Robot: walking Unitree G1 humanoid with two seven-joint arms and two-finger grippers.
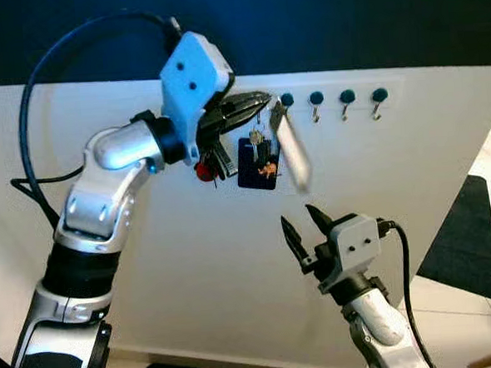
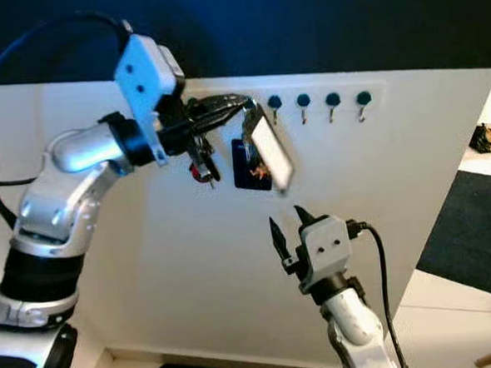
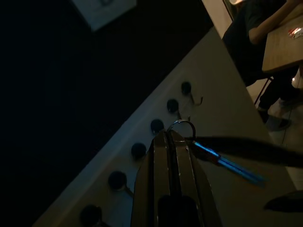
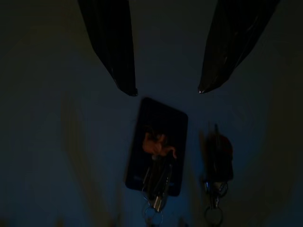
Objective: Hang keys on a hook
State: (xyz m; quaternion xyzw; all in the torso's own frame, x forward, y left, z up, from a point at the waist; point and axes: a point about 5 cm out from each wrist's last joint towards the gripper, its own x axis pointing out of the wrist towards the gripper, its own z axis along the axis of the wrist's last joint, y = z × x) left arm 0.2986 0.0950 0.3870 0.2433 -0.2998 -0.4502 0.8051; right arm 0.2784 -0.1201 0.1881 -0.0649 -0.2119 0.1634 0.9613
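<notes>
Your left gripper (image 1: 253,103) is raised against the white panel (image 1: 192,271), fingers clenched on the ring (image 3: 181,126) of a key bunch. From that ring swings a pale strap (image 1: 292,152), which blurs down toward 5 o'clock; a dark blue tag (image 1: 257,162) with small keys and an orange figure on it hangs separately on the wall. A red fob (image 1: 204,171) hangs just at 7 o'clock of the gripper — whether it belongs to the same bunch or sits on its own peg I cannot tell. The ring is held at the fingertips, I judge, so that its loop stays free to slip over a hook; a deeper grip would cover the opening. A row of hooks (image 1: 345,103) with round dark caps runs to 3 o'clock of the gripper, and the nearest hook (image 1: 286,101) sits just beside the tips. In the left wrist view the ring lies close to the row, though I cannot say it has caught a prong. Your right gripper (image 1: 305,227) waits lower, at 5 o'clock of the bunch, fingers spread and holding nothing, pointed up at the tag — placed, it seems, to steady the dangling load if needed. So the keys are in the left gripper at the wall, not yet seen hanging free. Keep the ring's plane square to the prong; the swinging strap could drag it off line.
</notes>
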